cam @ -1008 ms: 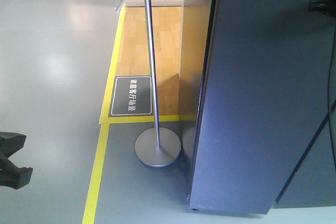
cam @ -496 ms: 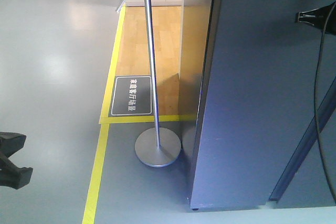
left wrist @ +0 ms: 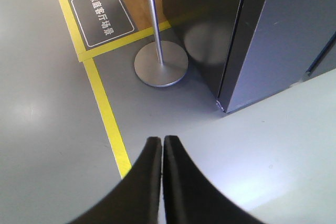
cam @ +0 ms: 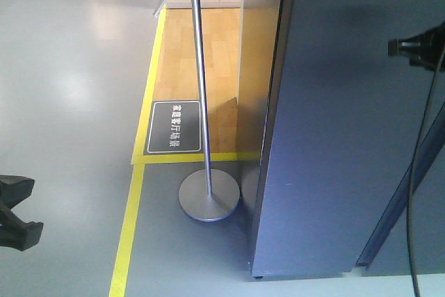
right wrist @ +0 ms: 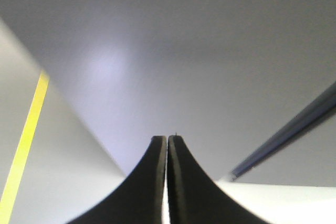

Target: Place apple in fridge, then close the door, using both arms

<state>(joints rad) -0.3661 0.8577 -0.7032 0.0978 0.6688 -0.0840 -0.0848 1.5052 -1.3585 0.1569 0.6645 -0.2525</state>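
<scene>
Pushing the door (cam: 334,130) shut is the step I am judging to be done: I am seeing only its flat dark grey outer face, with a narrow dark gap at its right edge, and it is standing fully closed against the fridge (left wrist: 202,30). The apple is not showing in any view; I am taking it to be inside already, but I cannot confirm that.

Tool states:
- The right tool (right wrist: 167,145) is pressed fully together, holding nothing, its tips pointing at the door face and close to it.
- The left tool (left wrist: 161,145) is likewise fully together and empty, hanging above the grey floor (left wrist: 47,145) beside the yellow tape line (left wrist: 107,124), well apart from the door.

To finish well, I am advising no more pushing, and drawing the right tool back from the door face. The left arm is best held clear of the sign stand (cam: 208,196).

Compared with the earlier front-view frames, the right arm (cam: 417,50) is reaching further into view from the right, and the dark gap beside the door is now wider in the picture. The left tool is unchanged.
</scene>
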